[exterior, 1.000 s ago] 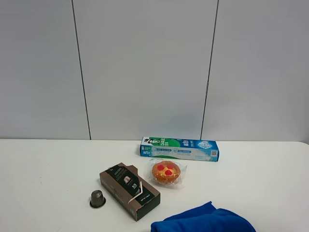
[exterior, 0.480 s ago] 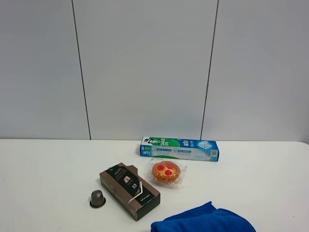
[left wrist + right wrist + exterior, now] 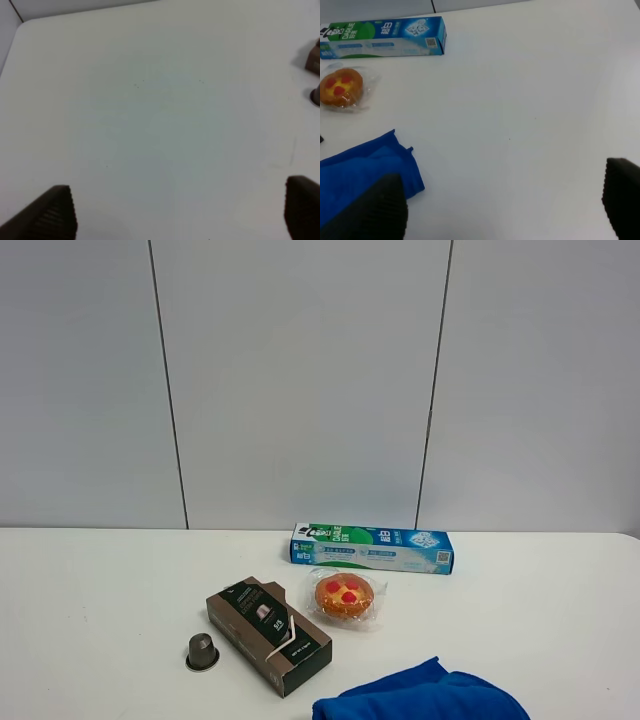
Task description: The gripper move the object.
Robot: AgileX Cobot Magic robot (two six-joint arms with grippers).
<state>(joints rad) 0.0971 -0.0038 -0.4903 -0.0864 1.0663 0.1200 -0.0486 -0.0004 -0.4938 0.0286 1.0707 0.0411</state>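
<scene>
five things sit on the white table (image 3: 90, 590): one coffee capsule (image 3: 202, 651), one dark brown carton (image 3: 268, 634), one wrapped pastry (image 3: 344, 596), one toothpaste box (image 3: 371, 547) and one blue cloth (image 3: 420, 696).

the capsule stands upright near the front edge, left of centre, just beside the carton's left end and apart from it. the carton lies at a slant toward the front edge. the pastry, in clear wrap with red spots on top, lies just behind the carton's right side, and the toothpaste box lies behind the pastry, lengthwise along the back edge. the blue cloth is bunched at the front edge, right of centre.

there are two grippers, neither visible from the high camera. the left gripper (image 3: 175, 212) has its fingers spread wide over bare table, nothing between them. the right gripper (image 3: 502, 207) is likewise spread wide, empty, with one finger (image 3: 370, 207) over the cloth's edge.
</scene>
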